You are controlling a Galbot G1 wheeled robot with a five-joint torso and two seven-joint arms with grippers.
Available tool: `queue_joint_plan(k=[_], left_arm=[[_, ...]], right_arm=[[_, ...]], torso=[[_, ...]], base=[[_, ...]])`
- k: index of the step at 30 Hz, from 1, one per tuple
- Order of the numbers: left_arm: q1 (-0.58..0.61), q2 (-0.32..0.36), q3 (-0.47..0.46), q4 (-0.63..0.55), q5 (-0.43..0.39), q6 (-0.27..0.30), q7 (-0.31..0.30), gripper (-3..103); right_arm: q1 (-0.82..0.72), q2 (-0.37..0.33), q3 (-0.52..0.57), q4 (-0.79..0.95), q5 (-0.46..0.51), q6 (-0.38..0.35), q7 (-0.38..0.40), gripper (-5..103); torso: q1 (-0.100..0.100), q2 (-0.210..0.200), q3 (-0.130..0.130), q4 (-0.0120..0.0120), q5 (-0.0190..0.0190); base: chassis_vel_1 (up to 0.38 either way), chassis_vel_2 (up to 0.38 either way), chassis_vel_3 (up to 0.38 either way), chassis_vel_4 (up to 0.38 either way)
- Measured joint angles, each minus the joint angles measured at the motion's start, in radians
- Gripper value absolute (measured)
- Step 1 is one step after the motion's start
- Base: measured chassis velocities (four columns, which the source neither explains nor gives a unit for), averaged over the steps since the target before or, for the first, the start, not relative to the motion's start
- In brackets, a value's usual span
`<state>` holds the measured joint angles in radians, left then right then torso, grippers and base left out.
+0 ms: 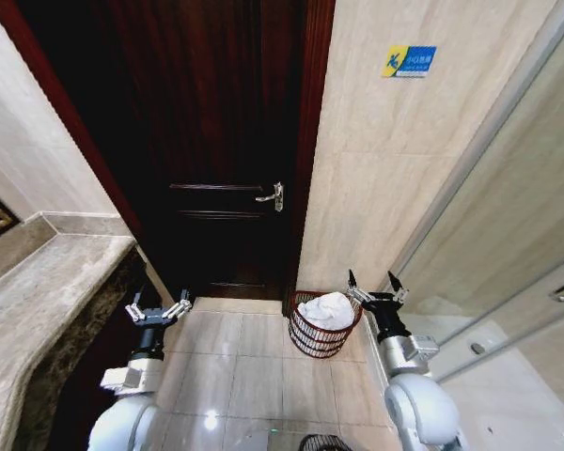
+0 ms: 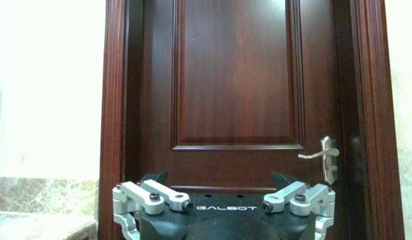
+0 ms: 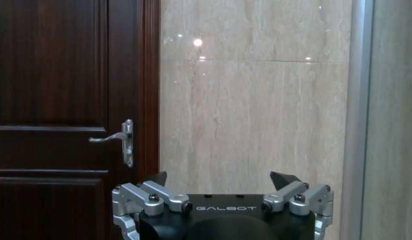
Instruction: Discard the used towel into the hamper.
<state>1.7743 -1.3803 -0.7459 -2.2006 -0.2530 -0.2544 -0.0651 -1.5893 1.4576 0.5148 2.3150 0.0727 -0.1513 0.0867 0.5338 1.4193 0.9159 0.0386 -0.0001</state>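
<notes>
A white towel (image 1: 327, 309) lies bunched inside the hamper (image 1: 312, 341), a small round dark reddish-brown wire basket on the floor by the wall beside the door. My right gripper (image 1: 375, 283) is open and empty, held just right of the hamper's rim and above it. In the right wrist view the same gripper (image 3: 220, 178) points at the marble wall. My left gripper (image 1: 158, 306) is open and empty, raised in front of the door, well left of the hamper. In the left wrist view it (image 2: 219, 178) faces the door.
A dark wooden door (image 1: 216, 141) with a metal handle (image 1: 272, 196) stands shut ahead. A marble counter (image 1: 38, 301) runs along the left. A glass partition (image 1: 508, 235) with a metal frame is on the right. Beige floor tiles (image 1: 235, 366) lie between.
</notes>
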Motion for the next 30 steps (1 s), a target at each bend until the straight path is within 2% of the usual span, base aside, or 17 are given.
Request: queue_joint_plan(k=[12, 21, 30], left_arm=[[0.003, -0.001, 0.005, 0.011, 0.005, -0.003, 0.005, 100], [-0.007, -0.005, 0.016, 0.024, 0.011, -0.041, 0.006, 100], [-0.001, -0.018, 0.012, 0.007, 0.036, -0.040, 0.009, 100]], right_arm=[[-0.004, 0.001, 0.005, -0.017, 0.002, 0.012, -0.005, 100], [-0.007, 0.002, 0.007, -0.030, 0.008, 0.022, -0.006, 100], [-0.011, 0.000, 0.005, -0.041, 0.004, 0.028, -0.012, 100]], torso=[[0.000, 0.000, 0.000, 0.0000, 0.0002], [0.000, 0.000, 0.000, -0.0001, 0.0000], [0.000, 0.000, 0.000, -0.0001, 0.0001]], base=[[0.071, -0.055, -0.047, 0.072], [0.078, -0.067, -0.074, 0.066], [0.071, -0.086, -0.078, 0.077]])
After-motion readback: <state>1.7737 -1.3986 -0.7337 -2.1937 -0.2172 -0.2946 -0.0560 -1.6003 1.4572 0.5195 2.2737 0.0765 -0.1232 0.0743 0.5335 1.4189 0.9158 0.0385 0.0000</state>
